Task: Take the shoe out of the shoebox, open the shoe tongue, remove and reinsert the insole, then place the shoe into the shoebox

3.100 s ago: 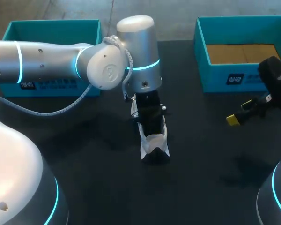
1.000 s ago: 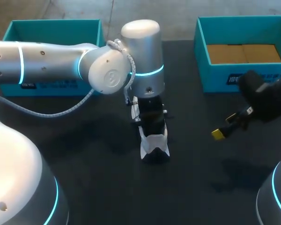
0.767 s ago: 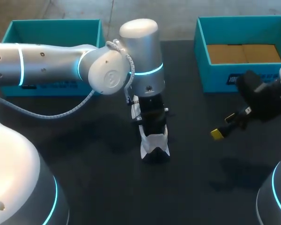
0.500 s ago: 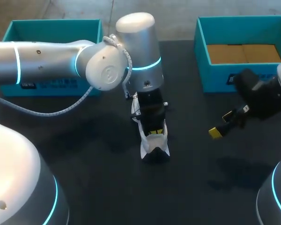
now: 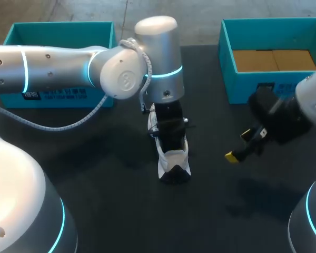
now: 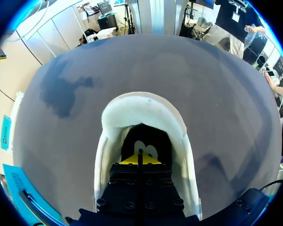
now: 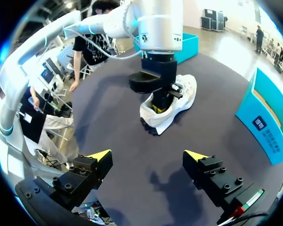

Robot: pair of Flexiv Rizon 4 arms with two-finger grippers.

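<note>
Dark matte counter (image 5: 116, 211), lit from above. The white shoe (image 5: 174, 161) stands on its sole mid-counter, out of any box, heel toward the robot. The left arm (image 5: 52, 66) reaches in over the shoe and its wrist hangs directly above the shoe's opening. The left jaws are down inside the shoe, their yellow fingertips (image 6: 129, 160) clenched together over the dark insole (image 6: 153, 140). Whether a thin edge of insole is pinched between them cannot be told. Judgement: the insole step is in hand, removal or reseating not distinguishable. Right of the shoe and apart from it, the right arm (image 5: 284, 113) holds the right jaws above the counter, released wide and empty, fingertips (image 7: 100, 155) aimed at the shoe. The next move likely calls for the right jaws to steady the shoe's side while the left works vertically, since otherwise the light shoe may lift or tip. Behind the shoe to the right is the teal shoebox (image 5: 242, 87) with a cardboard floor, and behind it to the left is a second teal box (image 5: 58, 31). Each front wall bears a dark label (image 5: 58, 94) with white print, too small to read. There is a white mark on the insole, not legible.
</note>
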